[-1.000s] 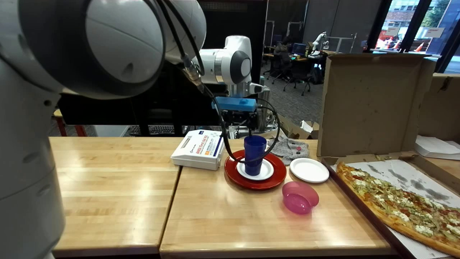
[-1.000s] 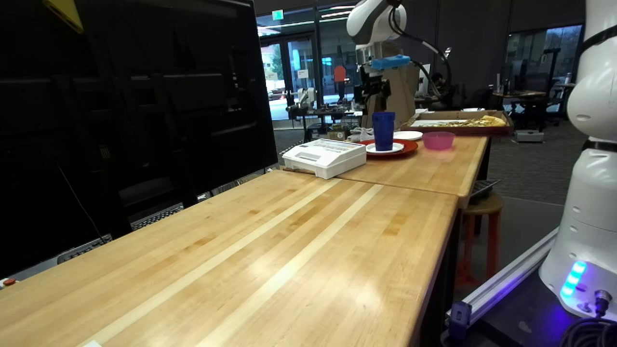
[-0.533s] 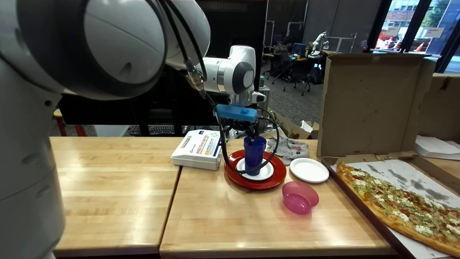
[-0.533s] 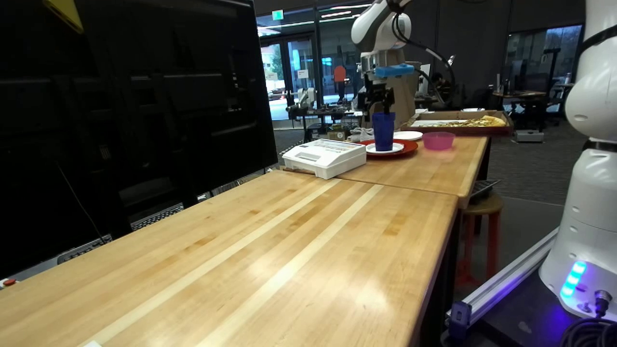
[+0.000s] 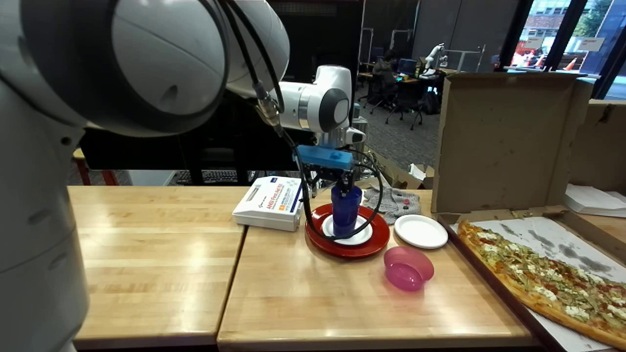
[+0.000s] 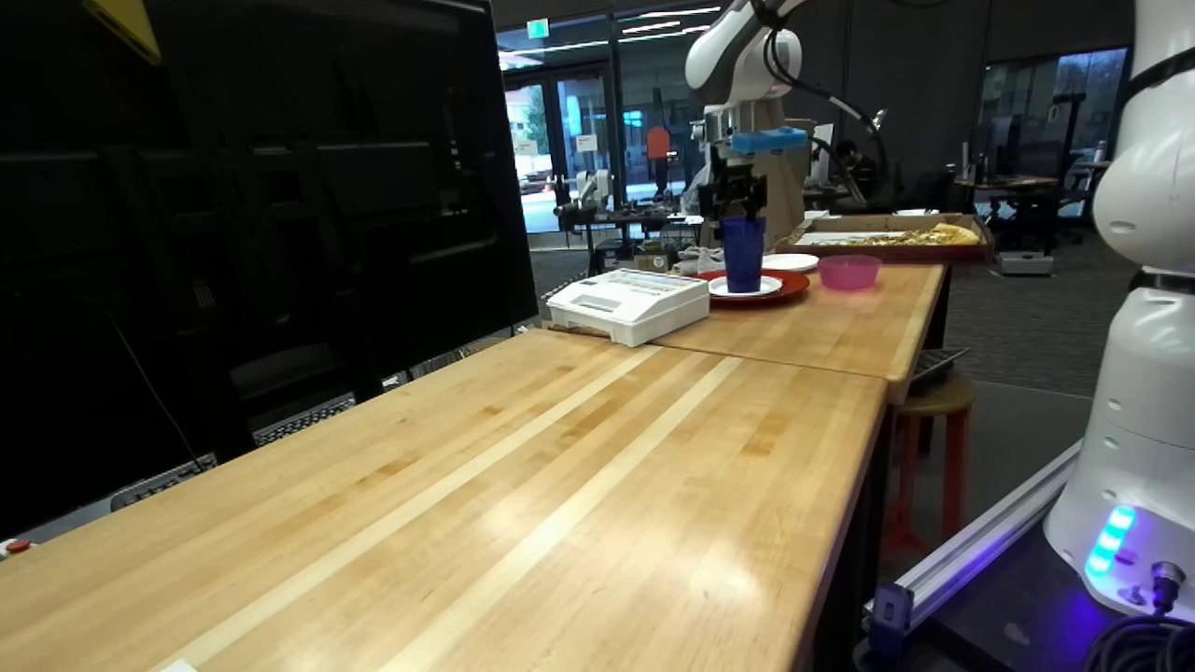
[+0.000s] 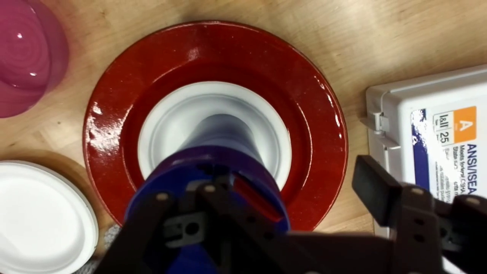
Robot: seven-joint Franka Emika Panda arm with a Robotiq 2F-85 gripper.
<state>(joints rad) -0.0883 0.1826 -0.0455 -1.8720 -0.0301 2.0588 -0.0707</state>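
A blue cup [image 5: 346,215] stands upright on a small white plate [image 5: 363,233], which lies on a larger red plate [image 5: 349,252]. The cup also shows in an exterior view [image 6: 743,259] and in the wrist view [image 7: 224,131]. My gripper [image 7: 315,194] is open and straddles the cup's wall at the rim. One finger reaches down inside the cup; its pad shows reddish. The other finger's dark pad [image 7: 371,190] is outside, well apart from the wall, beside the white first aid kit [image 7: 392,102]. The cup's near rim is hidden behind the gripper.
The first aid kit [image 5: 270,203] lies left of the plates. A pink bowl [image 5: 408,269], a white plate [image 5: 420,231] and a grey cloth [image 5: 391,203] are to the right. An open pizza box [image 5: 508,146] holds pizza [image 5: 543,278]. The arm's cable loops before the cup.
My gripper has come down from above the cup, so one finger now reaches into it. The arm has also shifted slightly right in both exterior views. The cup stays on its plates.
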